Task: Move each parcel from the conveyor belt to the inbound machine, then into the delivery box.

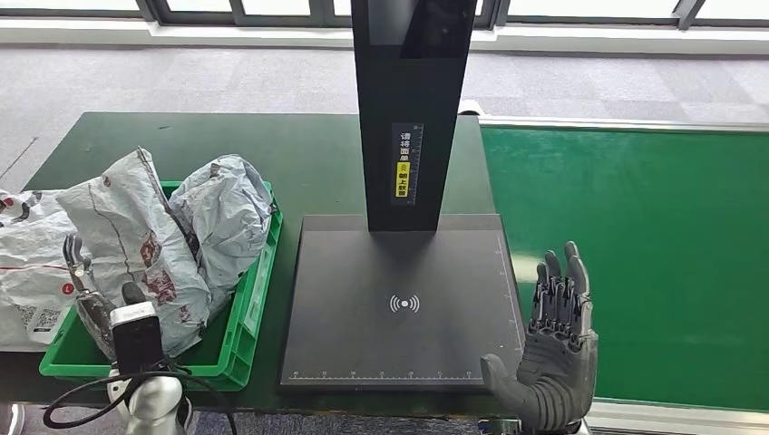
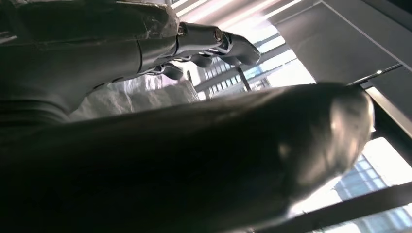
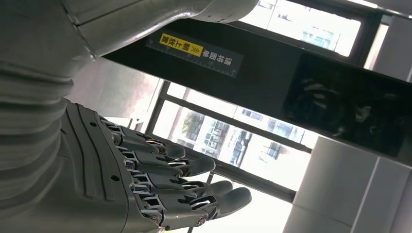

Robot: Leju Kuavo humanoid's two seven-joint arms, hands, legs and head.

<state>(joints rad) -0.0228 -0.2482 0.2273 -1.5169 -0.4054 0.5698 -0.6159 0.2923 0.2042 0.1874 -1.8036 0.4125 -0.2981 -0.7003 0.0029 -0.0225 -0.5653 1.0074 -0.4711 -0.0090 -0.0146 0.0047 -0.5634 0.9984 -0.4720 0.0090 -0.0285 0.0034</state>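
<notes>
A large grey parcel (image 1: 136, 240) stands tilted in the green delivery box (image 1: 258, 290) at the left. My left hand (image 1: 91, 290) is open in front of it and holds nothing. In the left wrist view the crumpled parcel (image 2: 136, 94) shows between the thumb (image 2: 291, 145) and the fingers (image 2: 214, 41). Another grey parcel (image 1: 227, 213) lies in the box behind it. My right hand (image 1: 553, 344) is open and holds nothing, at the front right corner of the inbound machine's black plate (image 1: 399, 299). Its fingers (image 3: 194, 189) are straight and close together. No parcel lies on the green conveyor belt (image 1: 635, 254).
The machine's black post (image 1: 408, 109) rises from the back of the plate, with a yellow label (image 3: 177, 44) on it. More white and grey parcels (image 1: 27, 272) lie left of the box. A dark green table (image 1: 299, 163) carries the box and machine.
</notes>
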